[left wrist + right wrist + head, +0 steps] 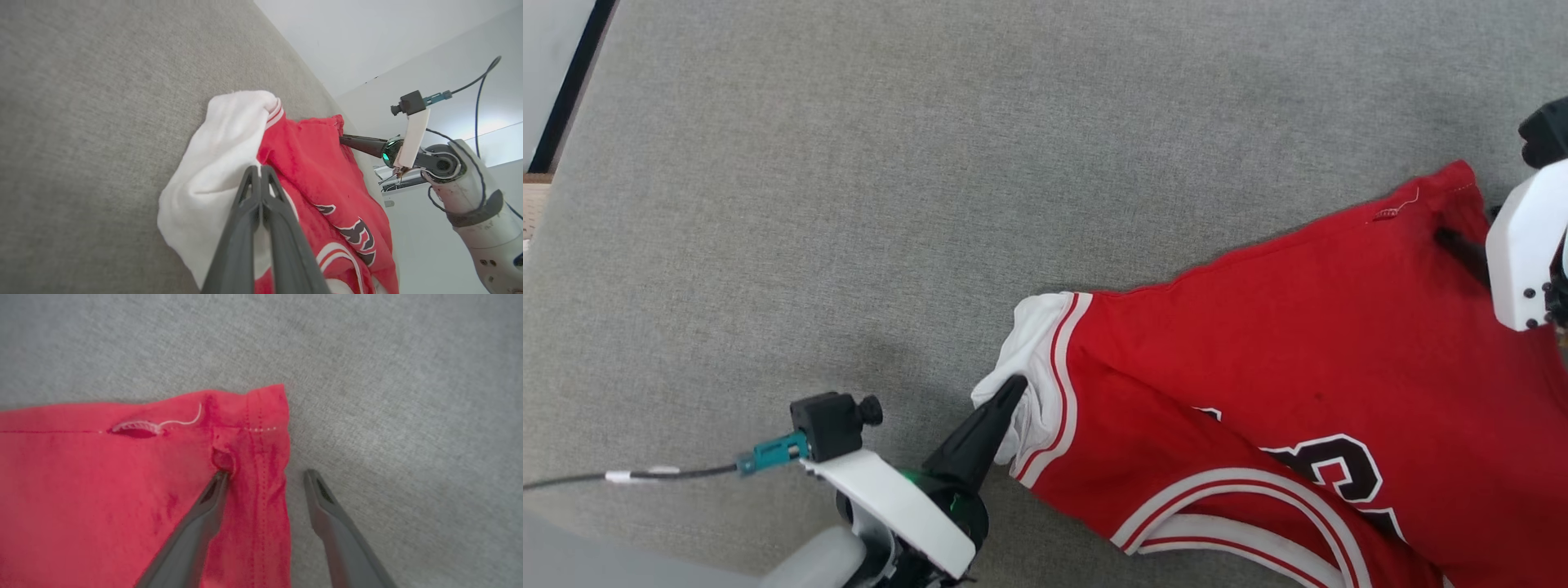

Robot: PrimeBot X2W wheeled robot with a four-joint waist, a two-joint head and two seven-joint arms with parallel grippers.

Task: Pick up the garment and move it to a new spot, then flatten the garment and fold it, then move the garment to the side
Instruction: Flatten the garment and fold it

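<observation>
Head view: the garment (1258, 351), a red jersey, lies lettering up toward the right of a grey cloth-covered surface (849, 163). Its white sleeve (1033, 359) is pinched by the left claw (1011, 385), whose fingers are pressed together, presumably to draw that side taut. Right wrist view: the right claw (265, 473) stands spread astride the hem corner (265, 412), one finger on red cloth, the other on the grey, likely ready to close and pull the garment flat.
</observation>
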